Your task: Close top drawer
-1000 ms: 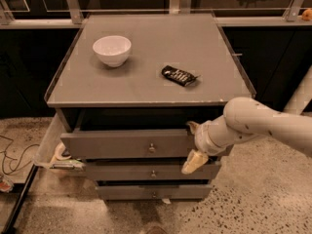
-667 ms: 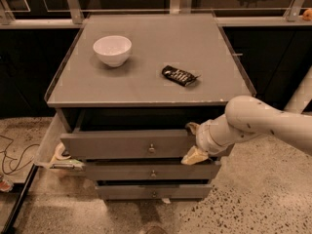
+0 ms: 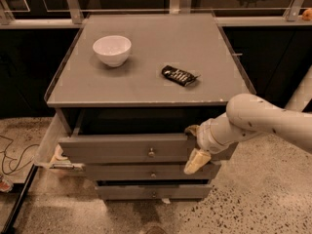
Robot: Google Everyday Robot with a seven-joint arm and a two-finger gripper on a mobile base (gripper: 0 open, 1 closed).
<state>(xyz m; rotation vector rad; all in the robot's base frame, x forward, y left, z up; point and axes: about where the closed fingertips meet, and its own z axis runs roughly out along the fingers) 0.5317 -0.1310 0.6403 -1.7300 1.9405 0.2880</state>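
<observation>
Shows the top drawer (image 3: 117,148) standing partway out of the grey cabinet (image 3: 146,89), its front panel forward of the cabinet top's edge with a dark gap above. Places the gripper (image 3: 188,150) at the panel's right end, right of the small knob (image 3: 151,153), fingers spread apart: one pale finger (image 3: 191,129) at the panel's top edge, the other (image 3: 196,161) hanging down over the second drawer front (image 3: 136,171). Cannot tell whether either finger touches the panel. Leaves speckled floor (image 3: 253,199) in front and to the right. Hides the drawer's right corner behind the arm (image 3: 258,118), itself cut off at the right border. Keeps a white bowl (image 3: 112,50) and a dark packet (image 3: 179,75) on top, well apart from the gripper.
</observation>
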